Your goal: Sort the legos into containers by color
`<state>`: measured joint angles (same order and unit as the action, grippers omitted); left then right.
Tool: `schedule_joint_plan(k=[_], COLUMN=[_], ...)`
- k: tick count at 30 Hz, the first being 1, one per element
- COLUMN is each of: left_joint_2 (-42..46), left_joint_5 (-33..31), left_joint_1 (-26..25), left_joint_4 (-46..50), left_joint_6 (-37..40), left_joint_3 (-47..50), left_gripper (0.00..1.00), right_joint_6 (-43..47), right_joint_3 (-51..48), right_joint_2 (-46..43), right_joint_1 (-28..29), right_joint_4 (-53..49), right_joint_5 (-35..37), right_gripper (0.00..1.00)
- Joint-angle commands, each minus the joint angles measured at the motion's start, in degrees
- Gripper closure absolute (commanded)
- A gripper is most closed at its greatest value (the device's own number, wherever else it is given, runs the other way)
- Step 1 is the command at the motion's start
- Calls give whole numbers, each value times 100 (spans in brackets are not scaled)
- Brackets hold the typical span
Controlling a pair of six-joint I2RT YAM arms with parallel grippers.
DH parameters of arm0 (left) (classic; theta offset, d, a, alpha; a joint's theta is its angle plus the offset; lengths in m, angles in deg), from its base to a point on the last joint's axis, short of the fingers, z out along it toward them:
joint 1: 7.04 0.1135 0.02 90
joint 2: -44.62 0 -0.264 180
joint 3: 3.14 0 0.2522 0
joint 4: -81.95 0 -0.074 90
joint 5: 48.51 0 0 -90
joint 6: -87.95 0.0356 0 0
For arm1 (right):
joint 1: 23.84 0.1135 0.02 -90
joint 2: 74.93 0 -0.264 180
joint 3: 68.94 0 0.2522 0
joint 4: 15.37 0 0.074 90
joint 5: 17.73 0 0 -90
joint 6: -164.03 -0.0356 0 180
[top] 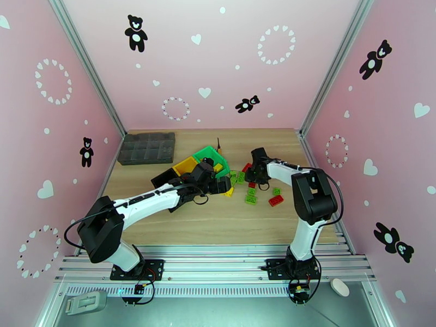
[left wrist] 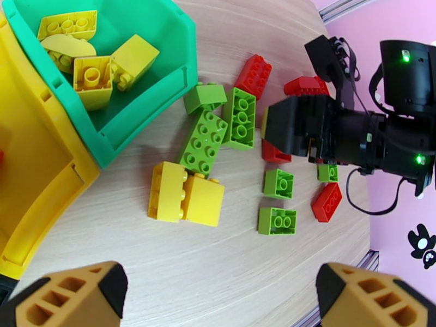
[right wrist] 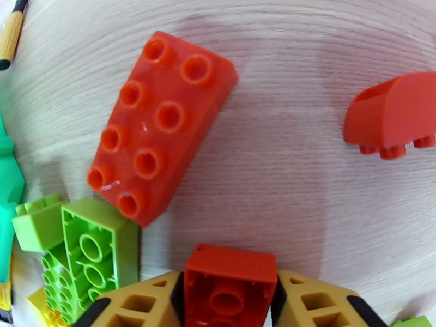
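- Two claws work close together: our right claw is clamped on a red brick; our left claw gapes wide, empty.
- Yellow bricks lie on the desk just ahead of the left claw, the green bin ahead to its left.
- We fear a knock: the left arm stands between the right claw and the bins, so carrying red across may bump it.
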<state>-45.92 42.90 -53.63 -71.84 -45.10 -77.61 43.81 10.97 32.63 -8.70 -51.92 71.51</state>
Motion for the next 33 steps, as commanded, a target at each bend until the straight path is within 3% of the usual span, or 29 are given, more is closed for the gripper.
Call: schedule_joint_plan(k=[1, 4, 8, 15, 24, 33], left_joint_2=[227, 385, 695, 1297, 2198, 3181], left_joint_5=[-150, -179, -150, -118, 153, 341], left_joint_1=[26, 123, 353, 873, 1817, 2549], left_joint_4=[12, 86, 111, 299, 440, 805], left_joint_6=[113, 155, 148, 211, 51, -18], left_joint_3=[41, 82, 252, 601, 1326, 1991], left_gripper=[3, 2, 2, 1, 2, 2], right_joint_6=[27, 29, 25, 30, -10, -23], right_joint_3=[-124, -170, -173, 328, 1854, 3660], right_joint_2=[-387, -689, -1075, -1270, -325, 1040], right_joint_1=[-26, -17, 103, 967, 2331, 2932], right_joint_4=[-155, -202, -269, -524, -893, -1307], right_joint_5=[84, 65, -66, -226, -276, -300], right_gripper=[62, 70, 73, 74, 75, 71])
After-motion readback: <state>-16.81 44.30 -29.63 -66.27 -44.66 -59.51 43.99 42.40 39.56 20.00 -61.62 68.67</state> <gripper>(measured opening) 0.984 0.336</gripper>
